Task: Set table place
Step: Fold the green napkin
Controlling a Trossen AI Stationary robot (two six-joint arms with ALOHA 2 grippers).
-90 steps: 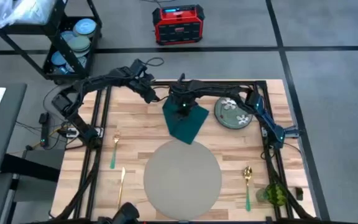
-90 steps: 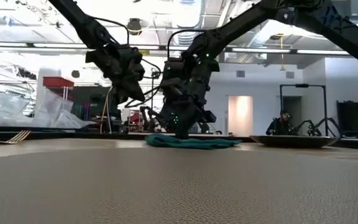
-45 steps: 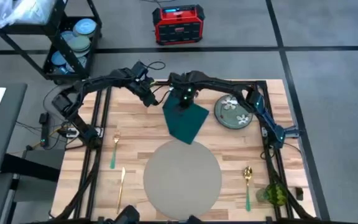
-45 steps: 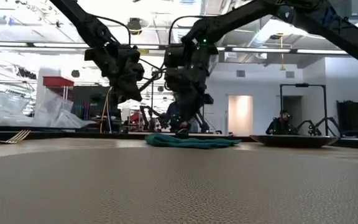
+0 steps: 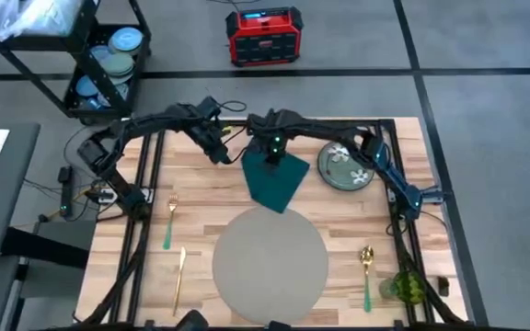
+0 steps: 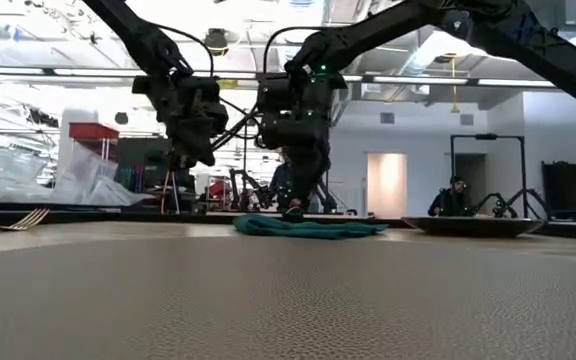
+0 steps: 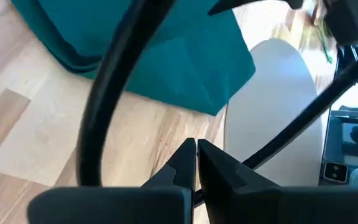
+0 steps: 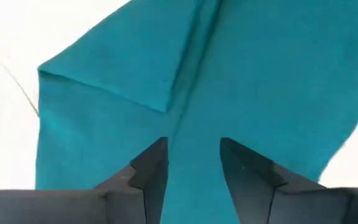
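The dark green napkin (image 5: 275,178) lies flat on the wooden table (image 5: 201,188), just beyond the round grey placemat (image 5: 270,260); one corner is folded over (image 8: 114,78). My right gripper (image 8: 193,149) stands open over the napkin's far part (image 6: 293,209), a little above the cloth and pointing down. My left gripper (image 7: 196,151) is shut and holds nothing. It hangs in the air off the napkin's far left corner (image 5: 217,152). A grey-green flowered plate (image 5: 346,168) rests on the table to the right of the napkin.
A fork (image 5: 167,223) and a gold knife (image 5: 179,276) lie left of the placemat, and a spoon (image 5: 366,271) lies to its right. A green glass thing (image 5: 407,287) stands at the near right corner. A cart of dishes (image 5: 109,60) and a red box (image 5: 263,35) stand beyond the table.
My right gripper has risen off the napkin and drawn a little toward the table's far edge. The napkin has stayed flat where it was. My left gripper has drifted slightly toward the table's left.
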